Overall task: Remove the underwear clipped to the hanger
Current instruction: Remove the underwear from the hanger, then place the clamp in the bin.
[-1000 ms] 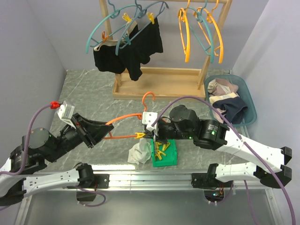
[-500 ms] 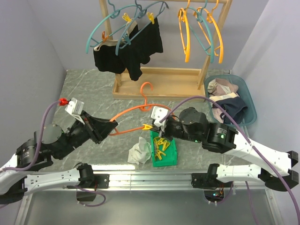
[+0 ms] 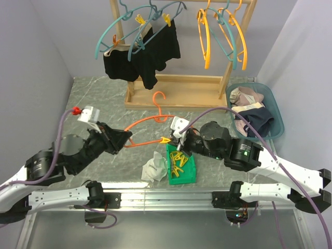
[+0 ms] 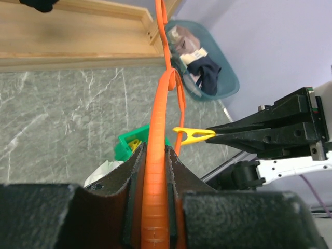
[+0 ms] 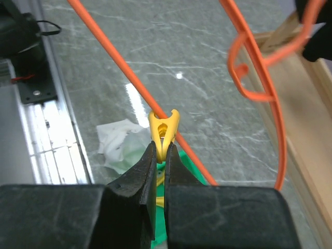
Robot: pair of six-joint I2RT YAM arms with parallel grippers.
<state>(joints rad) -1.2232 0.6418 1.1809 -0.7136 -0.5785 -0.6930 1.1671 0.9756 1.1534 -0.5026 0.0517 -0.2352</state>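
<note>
The left gripper (image 4: 155,153) has its two black fingers pressed close against the ribbed end of a thin orange plastic hanger (image 4: 155,207). The hanger runs straight away from them, its hook pointing toward the wooden rack. The right gripper (image 5: 162,150) has its fingers almost together, pinching the tail of a small yellow plastic clothes peg (image 5: 163,127). The peg's mouth bites the hanger's straight lower bar.

No cloth hangs from this hanger. Below it, just left of the right gripper's fingers and apart from both grippers, a white-grey see-through plastic bag (image 3: 154,168) lies crumpled on the grey veined marble-look table (image 3: 104,98). It is bunched into a rumpled heap, so no clear long axis or heading shows. Its right edge touches a shallow green plastic tray (image 3: 191,168) holding loose yellow pegs (image 3: 178,166).

Far beyond the fingers, two black soft cloth undergarments (image 3: 155,52) hang from curved teal plastic hangers (image 3: 111,28) on the pale wooden rack (image 3: 176,91). Their waistbands are up, clipped with yellow pegs, and run across the view, while the leg ends point down. Bare yellow-orange hangers (image 3: 212,36) hang further right on the same rail. An oval teal plastic basket (image 3: 275,111) at the table's right edge holds a jumble of beige and dark cloth.
</note>
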